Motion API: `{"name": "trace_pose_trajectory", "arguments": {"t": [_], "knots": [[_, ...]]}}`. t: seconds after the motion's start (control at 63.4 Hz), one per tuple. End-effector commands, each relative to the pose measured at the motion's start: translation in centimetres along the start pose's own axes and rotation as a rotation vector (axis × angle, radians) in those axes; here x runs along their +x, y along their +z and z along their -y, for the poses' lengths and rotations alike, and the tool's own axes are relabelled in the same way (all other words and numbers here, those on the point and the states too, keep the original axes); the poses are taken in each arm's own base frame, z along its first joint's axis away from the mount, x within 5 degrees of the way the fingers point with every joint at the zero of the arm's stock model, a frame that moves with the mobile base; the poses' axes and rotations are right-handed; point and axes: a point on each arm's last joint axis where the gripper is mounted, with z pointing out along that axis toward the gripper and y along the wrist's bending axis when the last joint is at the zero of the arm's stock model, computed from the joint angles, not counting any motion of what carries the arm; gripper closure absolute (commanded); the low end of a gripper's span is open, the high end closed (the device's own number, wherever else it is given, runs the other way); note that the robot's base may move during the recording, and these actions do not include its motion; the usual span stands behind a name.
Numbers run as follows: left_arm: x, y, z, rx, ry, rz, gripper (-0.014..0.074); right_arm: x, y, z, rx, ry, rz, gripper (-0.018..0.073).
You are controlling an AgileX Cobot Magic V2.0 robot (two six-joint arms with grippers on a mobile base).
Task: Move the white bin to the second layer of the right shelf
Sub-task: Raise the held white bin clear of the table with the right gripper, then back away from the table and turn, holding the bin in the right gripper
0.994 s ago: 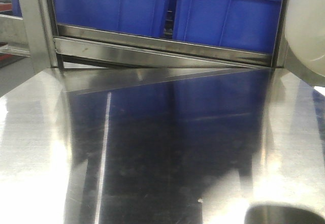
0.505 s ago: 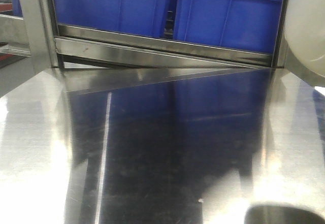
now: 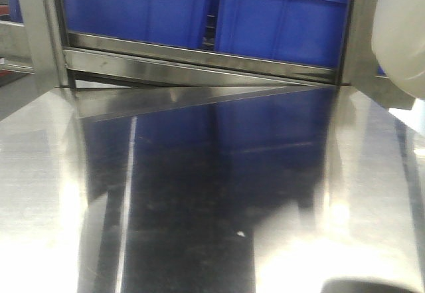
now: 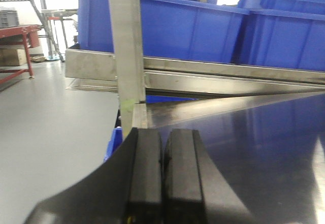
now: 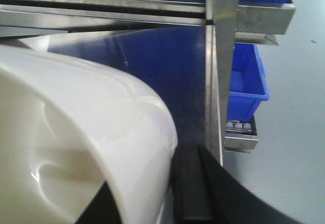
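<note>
The white bin (image 5: 76,132), a smooth cream tub, fills the left of the right wrist view. My right gripper (image 5: 152,203) is shut on its wall, with one black finger (image 5: 190,188) outside and the other inside. In the front view the bin (image 3: 402,34) hangs at the right edge, above the steel tabletop (image 3: 199,193). My left gripper (image 4: 162,173) is shut on nothing, low over the tabletop's left end. A steel rack level with small white rollers (image 5: 238,126) shows low on the right. I cannot tell whether it is the right shelf second layer.
Blue crates (image 3: 199,7) sit on the rack level behind a steel front rail (image 3: 199,64). Upright steel posts (image 4: 127,56) (image 5: 222,41) stand at the table's corners. A small blue crate (image 5: 246,76) sits right of the post. Grey floor and a red bench (image 4: 20,36) lie to the left.
In the front view the rack, crates and tabletop have slid slightly left. The white bin keeps its place at the right edge of the frame.
</note>
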Motion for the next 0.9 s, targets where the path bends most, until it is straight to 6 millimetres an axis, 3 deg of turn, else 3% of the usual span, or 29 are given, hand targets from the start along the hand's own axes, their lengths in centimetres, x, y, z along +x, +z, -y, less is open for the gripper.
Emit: {"name": "trace_pose_trajectory", "arguments": {"t": [0.0,0.884], "knots": [[0.23,-0.03,-0.01,-0.001,-0.011,0.07,0.0512,-1.93,-0.44,-0.19,-0.008,0.0,0.137,0.0503],[0.23,-0.03,-0.01,-0.001,-0.011,0.07,0.0512,-1.93,-0.44,-0.19,-0.008,0.0,0.137,0.0503]]}}
